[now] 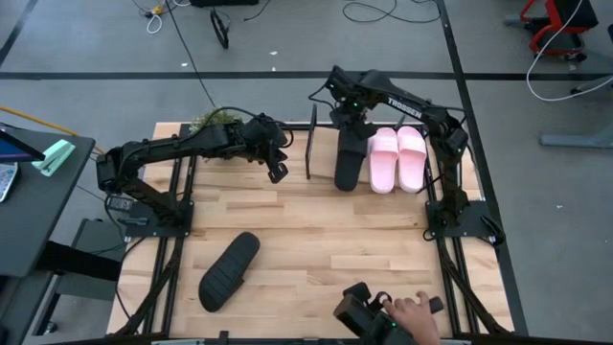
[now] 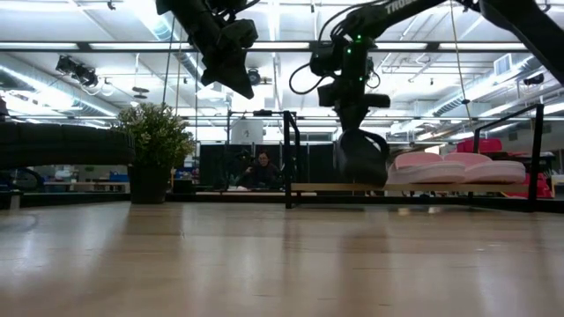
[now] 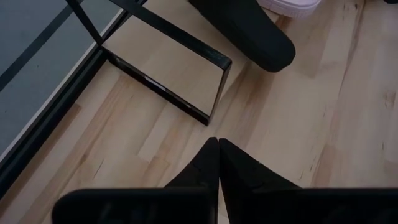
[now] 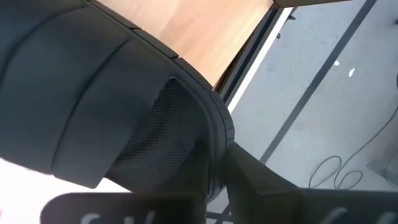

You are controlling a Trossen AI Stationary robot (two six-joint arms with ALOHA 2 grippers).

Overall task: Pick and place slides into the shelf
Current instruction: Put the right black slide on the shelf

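Black slide [image 1: 351, 161] pinched between right gripper [image 1: 349, 123] fingers, on shelf [image 1: 311, 144].

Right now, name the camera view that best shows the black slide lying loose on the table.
The high view: the loose black slide lies whole, near the table's front left, far from the shelf. The low and both wrist views do not show it; they show only the other black slide.

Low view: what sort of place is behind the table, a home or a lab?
Likely a lab or workshop: ceiling strip lights, a person seated at a far desk, and loose cables on grey floor.
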